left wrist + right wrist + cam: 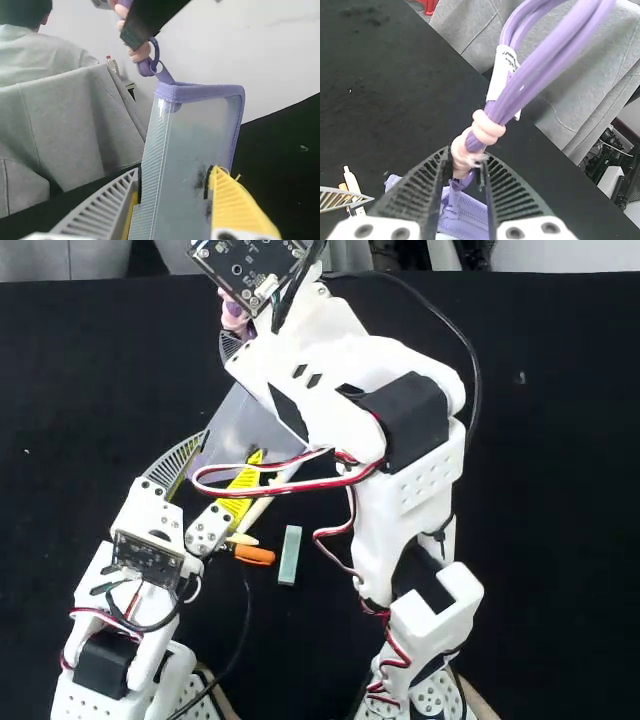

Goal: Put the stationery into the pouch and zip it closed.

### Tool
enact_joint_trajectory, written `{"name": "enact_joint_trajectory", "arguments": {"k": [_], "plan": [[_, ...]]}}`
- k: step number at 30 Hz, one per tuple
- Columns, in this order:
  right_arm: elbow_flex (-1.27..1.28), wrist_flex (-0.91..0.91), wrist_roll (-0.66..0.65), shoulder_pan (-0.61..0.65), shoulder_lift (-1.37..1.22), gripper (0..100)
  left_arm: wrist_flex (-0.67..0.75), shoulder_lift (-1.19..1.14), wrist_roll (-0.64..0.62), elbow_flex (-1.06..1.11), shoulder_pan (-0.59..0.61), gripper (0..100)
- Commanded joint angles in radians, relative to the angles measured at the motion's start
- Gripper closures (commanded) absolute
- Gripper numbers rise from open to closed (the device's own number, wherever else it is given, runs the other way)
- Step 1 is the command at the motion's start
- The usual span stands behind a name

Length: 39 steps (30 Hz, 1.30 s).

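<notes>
Two grippers span the clear purple-trimmed pouch [245, 425] from 12 to 6 o'clock: the right gripper [465, 157] is pinched narrow on its purple pull loop [520, 75] and the left gripper [175, 175] is still part open around its lower end, while the green eraser [290, 555] and orange pen [252, 554] lie at the left gripper's 5 o'clock, nearer that arm.

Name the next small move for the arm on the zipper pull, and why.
Probably the right claw should draw the zipper pull it grips along the purple edge of the pouch to open it, with the left claw at the lower end of the pouch. The orange pen and green eraser lie on the table, outside the pouch; whether the zip is already parted is unclear.
</notes>
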<state>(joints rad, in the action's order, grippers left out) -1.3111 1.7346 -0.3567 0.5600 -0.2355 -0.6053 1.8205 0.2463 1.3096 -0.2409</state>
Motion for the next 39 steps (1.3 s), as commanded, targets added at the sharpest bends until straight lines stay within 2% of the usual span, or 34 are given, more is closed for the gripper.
{"name": "enact_joint_trajectory", "arguments": {"k": [1,5,10,15,17,20,25,33,39], "plan": [[-0.002,0.032,-0.037,0.011,0.019,98.7,0.074,-0.002,0.02,-0.025,0.004,77],[0.088,0.034,-0.069,0.011,0.117,98.7,0.103,-0.003,0.02,-0.01,0.027,77],[0.372,0.026,-0.126,0.017,0.318,98.7,0.1,-0.002,0.02,0.024,0.021,77],[0.573,-0.02,-0.129,0.017,0.449,98.7,0.098,-0.002,0.023,0.039,-0.104,77],[0.625,-0.026,-0.155,0.017,0.483,98.7,0.098,-0.003,0.068,0.039,-0.16,78],[0.661,-0.026,-0.181,0.017,0.512,98.7,0.097,-0.003,0.149,0.05,-0.211,78],[0.671,-0.02,-0.18,0.018,0.527,98.7,0.104,-0.003,0.195,0.085,-0.226,78],[0.671,0.028,-0.204,0.072,0.53,98.7,0.107,-0.003,0.233,0.079,-0.214,78],[0.671,0.031,-0.207,0.038,0.53,98.7,0.107,-0.003,0.233,-0.008,-0.148,78]]}}
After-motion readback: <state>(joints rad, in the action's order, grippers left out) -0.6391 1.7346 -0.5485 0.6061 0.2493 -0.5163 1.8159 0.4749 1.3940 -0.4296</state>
